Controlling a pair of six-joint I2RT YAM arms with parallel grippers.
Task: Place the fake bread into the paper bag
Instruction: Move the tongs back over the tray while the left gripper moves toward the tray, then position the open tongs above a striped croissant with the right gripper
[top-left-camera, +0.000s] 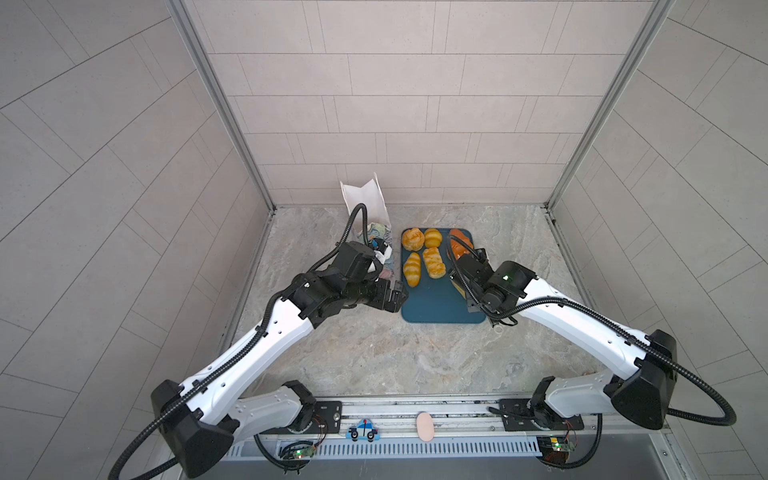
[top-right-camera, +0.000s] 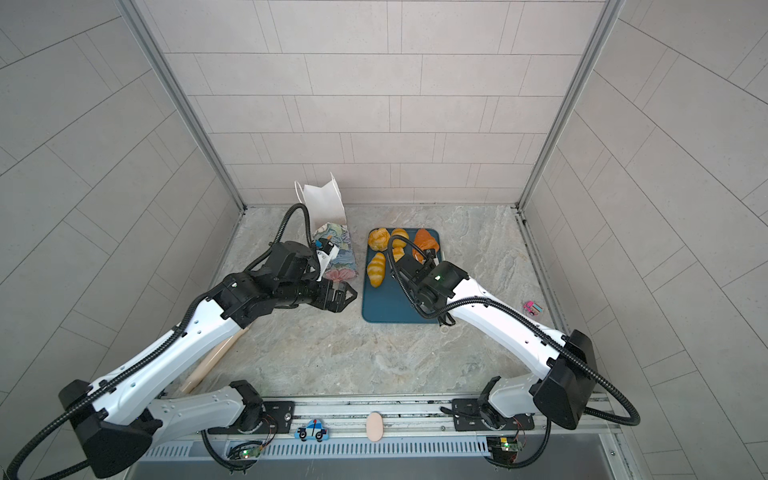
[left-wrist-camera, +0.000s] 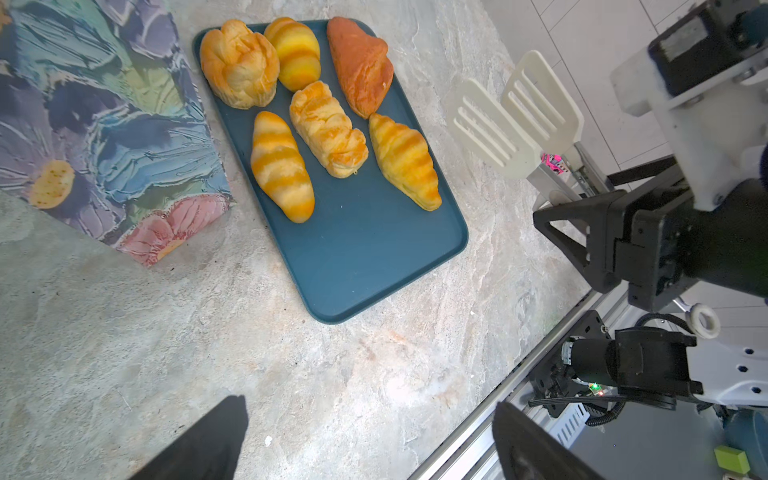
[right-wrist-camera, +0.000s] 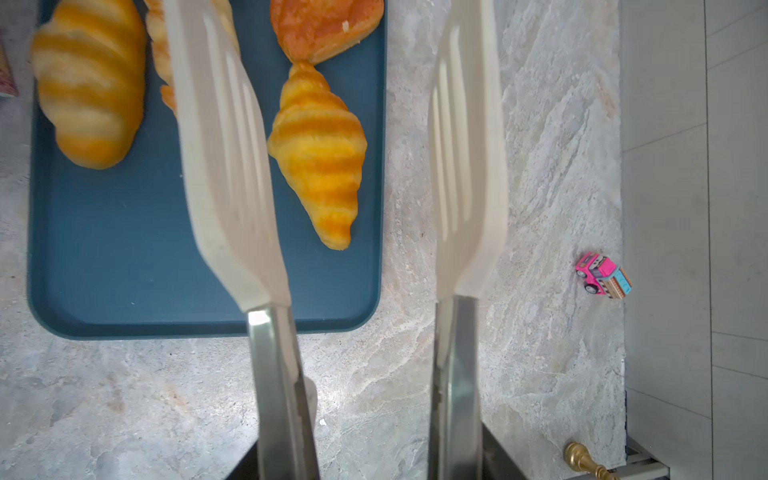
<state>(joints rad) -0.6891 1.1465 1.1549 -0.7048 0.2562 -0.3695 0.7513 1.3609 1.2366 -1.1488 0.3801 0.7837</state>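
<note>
Six fake bread (left-wrist-camera: 328, 129) pieces on blue tray (left-wrist-camera: 374, 257); paper bag (left-wrist-camera: 104, 124) alongside, inside mostly hidden. Empty left gripper (left-wrist-camera: 370, 436) spread wide; right gripper (right-wrist-camera: 370, 461) grips tongs (right-wrist-camera: 224, 166), blades apart.

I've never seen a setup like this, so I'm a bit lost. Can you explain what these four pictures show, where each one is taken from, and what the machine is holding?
This is a tabletop robot with two arms. Two pictures look down from overhead and are nearly alike. The other two come from a camera on each arm's wrist. On the stone-patterned table sits a blue tray with six pieces of fake bread. A flowered paper bag stands beside it, and a small pink toy truck lies off to the side. The right gripper holds white tongs, their blades spread apart over the tray's edge. The left gripper is open and empty, near the bag.
</note>
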